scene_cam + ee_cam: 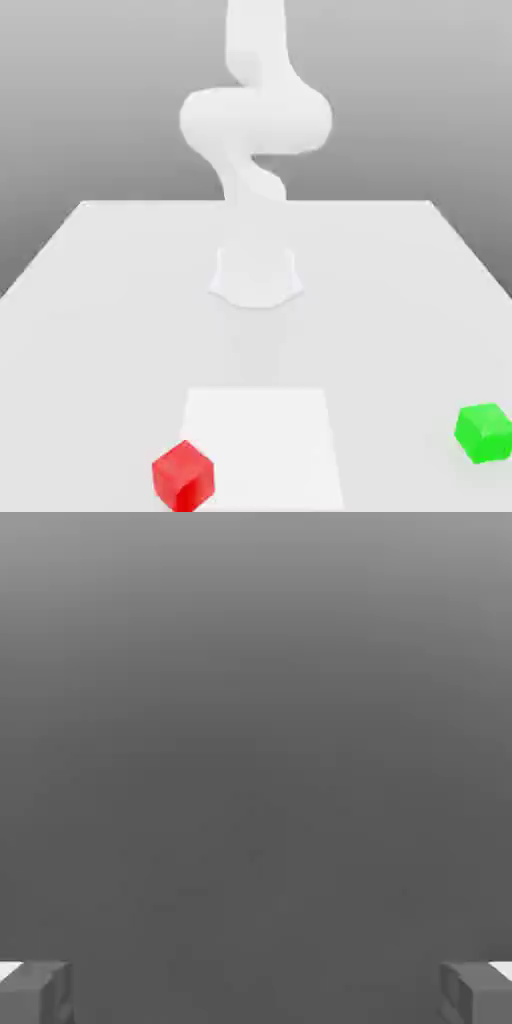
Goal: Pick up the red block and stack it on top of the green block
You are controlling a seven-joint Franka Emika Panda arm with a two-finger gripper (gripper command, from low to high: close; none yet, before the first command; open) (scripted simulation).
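Pale white tabletop [120, 290] spreads under a grey backdrop, and on it we see the red block [183, 474] at about seven o'clock, touching the corner of a brighter white square patch [262, 440]. Well apart, at about four o'clock, sits the green block [484, 432]. Behind them rises the white arm [255, 120], and in the hand view the gripper [256, 992] has its fingertips [35, 990] spread wide, holding nothing.

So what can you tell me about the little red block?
The red block is a small, bright red cube with plain, glossy-looking faces. It sits flat on the white table, turned so one corner edge faces the exterior view. It is near the front, toward the exterior view's left, just beside the paler square patch on the tabletop. Nothing touches it except the table, and it stands far apart from the green block.
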